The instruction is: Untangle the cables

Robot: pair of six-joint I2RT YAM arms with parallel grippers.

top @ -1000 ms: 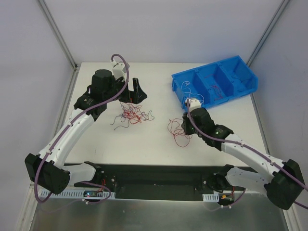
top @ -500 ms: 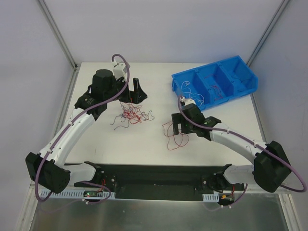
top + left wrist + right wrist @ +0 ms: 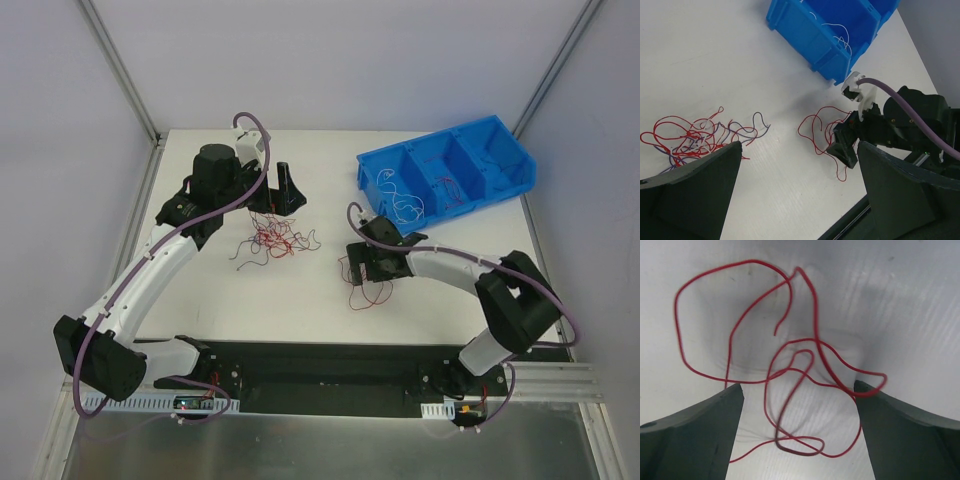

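Observation:
A tangle of thin cables (image 3: 270, 238), mostly red with some white and dark strands, lies left of the table's middle; the left wrist view shows it as the tangle (image 3: 695, 137). My left gripper (image 3: 275, 198) hovers just behind it, open and empty (image 3: 800, 200). Loose red cables (image 3: 365, 288) lie apart to the right. My right gripper (image 3: 362, 268) stands over them, open. In the right wrist view the red loops (image 3: 795, 370) rest on the table between the spread fingers (image 3: 800, 432), ungripped.
A blue bin (image 3: 445, 170) with three compartments stands at the back right, holding a few white cables (image 3: 400, 200) and red ones (image 3: 450, 185). A dark strip (image 3: 320, 365) runs along the near table edge. Frame posts stand at the back corners.
My right gripper has opened and come down close to the table, leaving the red loops lying under it. The left arm and the tangle have not moved.

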